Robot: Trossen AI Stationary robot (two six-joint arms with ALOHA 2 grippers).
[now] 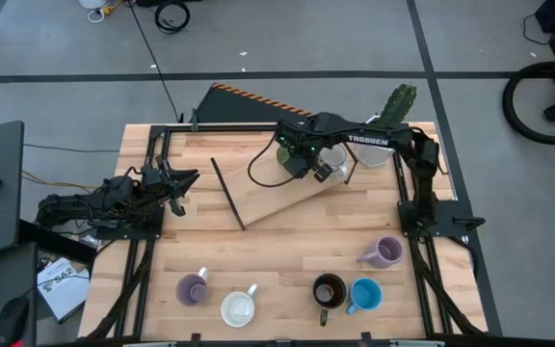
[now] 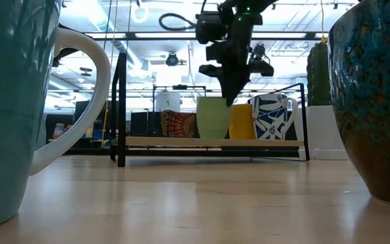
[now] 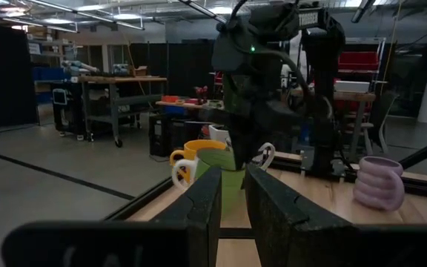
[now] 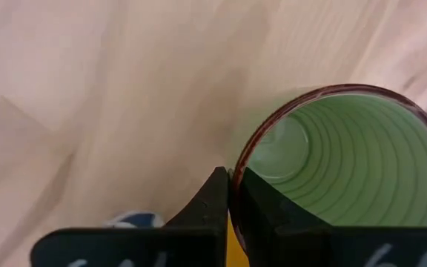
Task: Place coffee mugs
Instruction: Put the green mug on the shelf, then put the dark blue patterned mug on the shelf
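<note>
Right gripper (image 4: pixel 230 194) clamped on the rim of the green mug (image 4: pixel 347 159), which stands on the raised wooden shelf (image 2: pixel 212 142) at the surface's far side, beside the orange mug (image 2: pixel 241 120); left gripper (image 3: pixel 232 200) parked at the left edge, fingers slightly apart, empty.

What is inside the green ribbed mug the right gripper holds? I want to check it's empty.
The green ribbed ceramic mug shows only bare ridged walls and floor. The right gripper pinches its rim, hiding a sliver of inner wall; nothing else shows inside.
</note>
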